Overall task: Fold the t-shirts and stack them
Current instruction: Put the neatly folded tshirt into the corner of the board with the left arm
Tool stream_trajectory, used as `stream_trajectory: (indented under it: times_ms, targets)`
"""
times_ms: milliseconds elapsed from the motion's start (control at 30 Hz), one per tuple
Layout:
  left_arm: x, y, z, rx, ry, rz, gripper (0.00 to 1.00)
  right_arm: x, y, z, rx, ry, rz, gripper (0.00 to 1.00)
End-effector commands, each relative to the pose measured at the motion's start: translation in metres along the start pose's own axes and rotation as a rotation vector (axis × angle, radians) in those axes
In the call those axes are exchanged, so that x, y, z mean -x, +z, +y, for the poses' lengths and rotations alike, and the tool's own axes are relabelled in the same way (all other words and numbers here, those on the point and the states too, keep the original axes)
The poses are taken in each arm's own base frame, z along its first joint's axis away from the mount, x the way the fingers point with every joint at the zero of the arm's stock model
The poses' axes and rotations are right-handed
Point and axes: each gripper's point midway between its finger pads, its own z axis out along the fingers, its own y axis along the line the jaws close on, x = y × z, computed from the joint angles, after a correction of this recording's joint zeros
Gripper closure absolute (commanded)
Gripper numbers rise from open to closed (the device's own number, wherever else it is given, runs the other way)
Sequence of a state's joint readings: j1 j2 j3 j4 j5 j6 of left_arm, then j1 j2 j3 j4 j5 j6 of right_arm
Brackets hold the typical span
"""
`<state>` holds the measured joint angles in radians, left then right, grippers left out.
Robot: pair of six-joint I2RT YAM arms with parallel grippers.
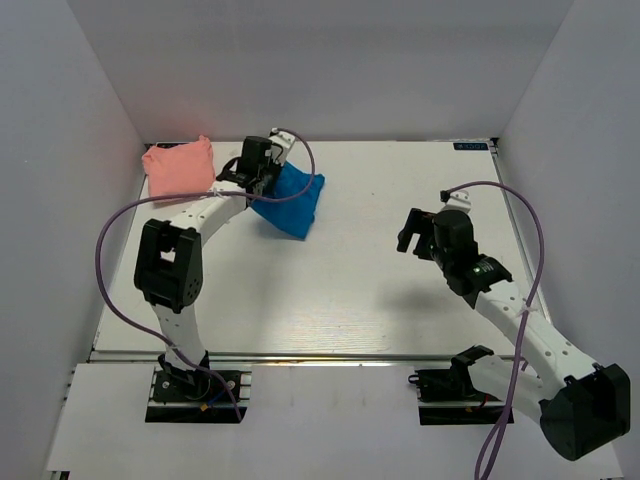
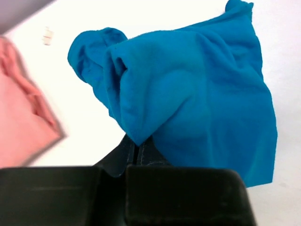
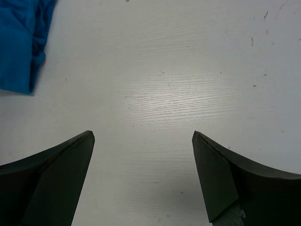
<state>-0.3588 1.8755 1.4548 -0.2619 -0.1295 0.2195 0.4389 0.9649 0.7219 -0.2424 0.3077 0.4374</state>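
White table [image 1: 350, 250], faint wood-grain lines across surface. Plain white walls [image 1: 330, 70] enclose it at left, back and right. Small dark label [image 1: 470, 146] at far right corner of table, text too small to read. Metal rail [image 1: 330, 357] along near edge, white board [image 1: 330, 410] beyond it toward viewer. Right wrist view: few dark specks [image 3: 252, 41] on tabletop. Left wrist view: small pale mark [image 2: 47, 36] on tabletop.

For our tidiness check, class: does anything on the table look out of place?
The blue t-shirt is a folded bundle, pinched at a corner by the left gripper. It hangs beside, not on, the pink t-shirt, a neat square bundle at the far left.
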Motion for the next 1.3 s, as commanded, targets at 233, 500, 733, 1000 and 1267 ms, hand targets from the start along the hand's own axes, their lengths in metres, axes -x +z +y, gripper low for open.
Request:
stream_trajectory:
  times_ms: [233, 500, 733, 1000, 1267]
  targets:
    - [0.03, -0.003, 0.111, 0.189, 0.159, -0.04, 1.0, 0.014, 0.004, -0.007, -0.074, -0.036, 0.003, 0.1]
    - [0.046, 0.001, 0.166, 0.27, 0.148, -0.068, 1.0, 0.017, 0.006, -0.011, -0.107, -0.043, -0.002, 0.1]
    - [0.045, -0.001, 0.233, 0.418, 0.049, -0.088, 1.0, 0.01, 0.017, -0.011, -0.119, -0.051, 0.036, 0.1]
    - [0.037, -0.01, 0.271, 0.461, 0.027, -0.113, 1.0, 0.008, 0.032, -0.001, -0.097, -0.062, 0.076, 0.1]
    - [0.019, -0.01, 0.302, 0.497, -0.011, -0.118, 1.0, 0.003, 0.043, 0.008, -0.064, -0.074, 0.111, 0.1]
